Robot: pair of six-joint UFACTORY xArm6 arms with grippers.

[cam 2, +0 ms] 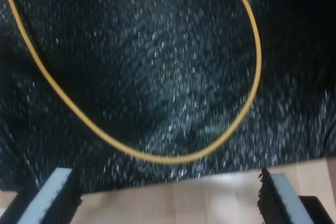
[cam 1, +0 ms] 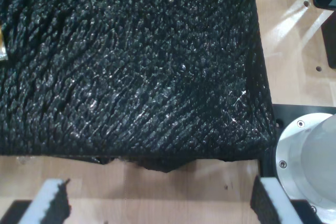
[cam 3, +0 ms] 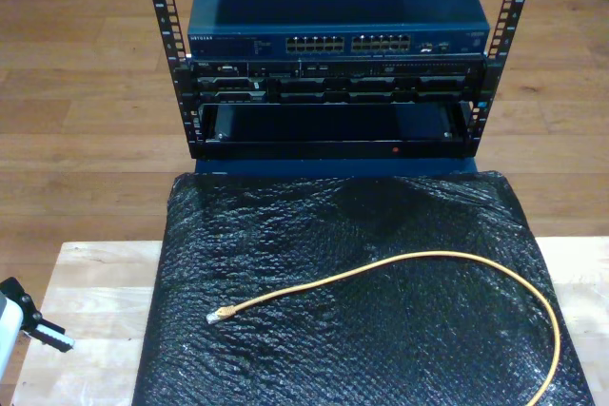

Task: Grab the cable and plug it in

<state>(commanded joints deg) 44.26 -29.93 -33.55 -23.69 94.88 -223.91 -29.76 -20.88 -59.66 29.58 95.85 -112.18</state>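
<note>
Black bubble-textured mat (cam 1: 131,61) lies under my first gripper (cam 1: 157,203) in the first wrist view; the two grey pads are spread wide over the bare wooden table (cam 1: 173,187) just beside the mat's edge, with nothing between them, and a round metal base (cam 1: 310,156) stands near that same corner of the mat. I judge this gripper waits there so that the mat stays free for the pick. In the second wrist view my second gripper (cam 2: 168,198) is also wide apart and empty, above the mat's (cam 2: 157,51) edge, and the cable (cam 2: 157,158) makes a yellow loop on the mat just ahead of its pads; probably it is placed so in order to come down on the loop. In the exterior view the cable (cam 3: 419,259) lies wholly on the mat (cam 3: 285,225), its clear plug (cam 3: 215,315) toward the exterior view's left part of the mat, the rest curving to the mat's near corner at the exterior view's right. Behind the mat stands the rack (cam 3: 335,54) with its row of ports (cam 3: 348,44) facing the mat, but the plug needs to be lifted and turned to reach them. One arm's gripper (cam 3: 38,330) shows beside the mat at the exterior view's left; the grab is not yet begun.
</note>
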